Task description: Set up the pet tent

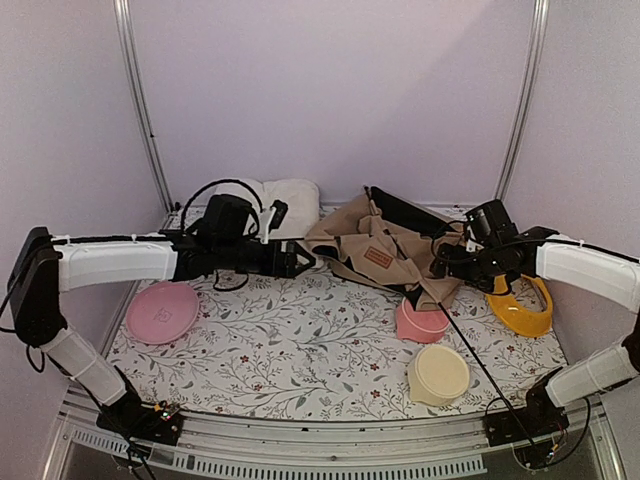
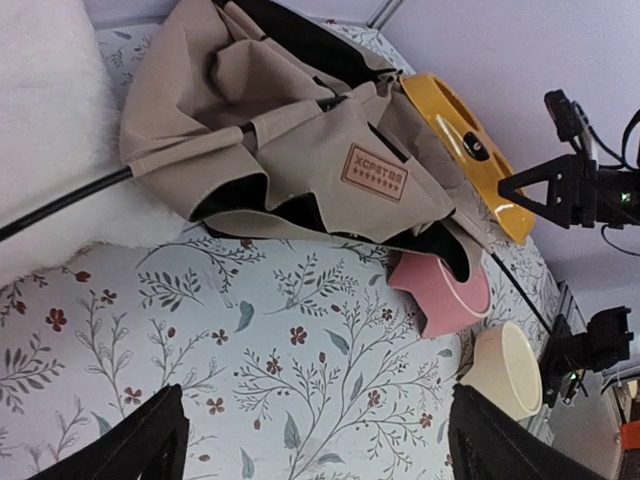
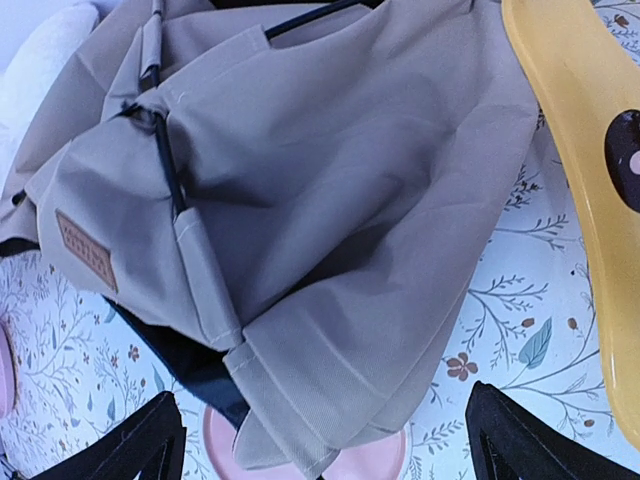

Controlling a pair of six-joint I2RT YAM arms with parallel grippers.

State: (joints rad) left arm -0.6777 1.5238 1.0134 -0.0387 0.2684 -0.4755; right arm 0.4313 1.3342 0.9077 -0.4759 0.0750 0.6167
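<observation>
The pet tent [image 1: 375, 250] lies collapsed at the back middle of the table, tan fabric in folds with a brown label patch [image 1: 378, 258] and black lining. A thin black pole [image 1: 480, 360] runs from it toward the front right. My left gripper [image 1: 303, 261] is open and empty, just left of the tent; its view shows the tent [image 2: 300, 130] ahead beyond bare mat. My right gripper [image 1: 442, 262] is open, at the tent's right side; its fingers [image 3: 540, 440] straddle a hanging fabric corner [image 3: 330, 380] without closing on it. The doorway and pom-pom are hidden.
A pink bowl [image 1: 420, 320] sits partly under the tent's front corner, with a cream bowl [image 1: 438, 373] nearer. A yellow dish [image 1: 520, 305] lies at the right and a pink plate [image 1: 162, 312] at the left. A white cushion [image 1: 285, 205] lies behind the left gripper.
</observation>
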